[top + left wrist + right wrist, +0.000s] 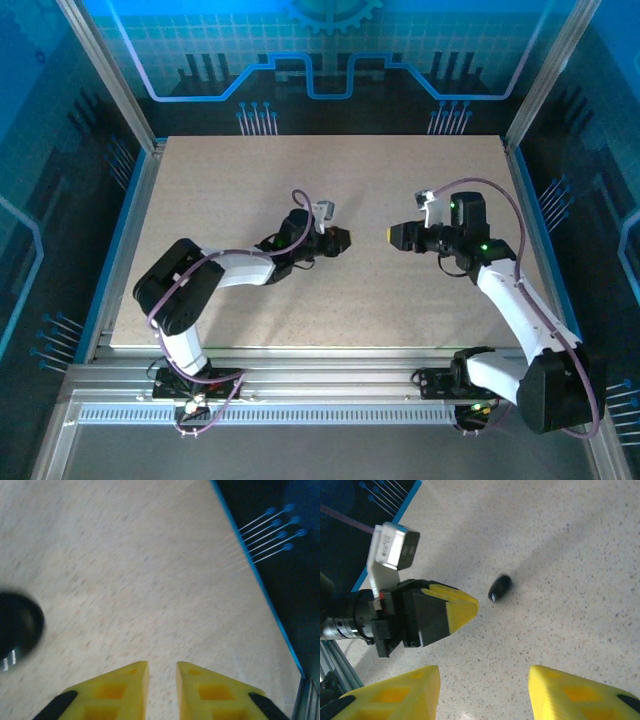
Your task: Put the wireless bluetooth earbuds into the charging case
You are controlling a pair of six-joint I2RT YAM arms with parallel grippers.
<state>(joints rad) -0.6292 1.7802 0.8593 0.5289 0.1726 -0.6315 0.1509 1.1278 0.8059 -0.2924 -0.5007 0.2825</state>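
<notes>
blk earbud point(500, 587) loose beside L fingers point(461, 611) | L slightly open | R fingers point(570, 692) spread, empty

Speckled beige tabletop point(330, 180) — blue circuit-patterned walls point(400, 40), aluminium frame point(108, 75).

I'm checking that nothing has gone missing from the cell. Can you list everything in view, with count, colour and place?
earbud: one, black, apparently on the table just past the left gripper; blurred.
dark rounded thing: one, black, left edge of the left wrist view; too blurred to name.
table: one, pale speckled, under both arms.
enclosure walls: blue, circuit pattern, around the table.
left gripper: one, yellow fingertips, mid-table, slightly open, nothing seen held.
right gripper: one, yellow fingers, mid-table facing the left one, open and empty.
</notes>
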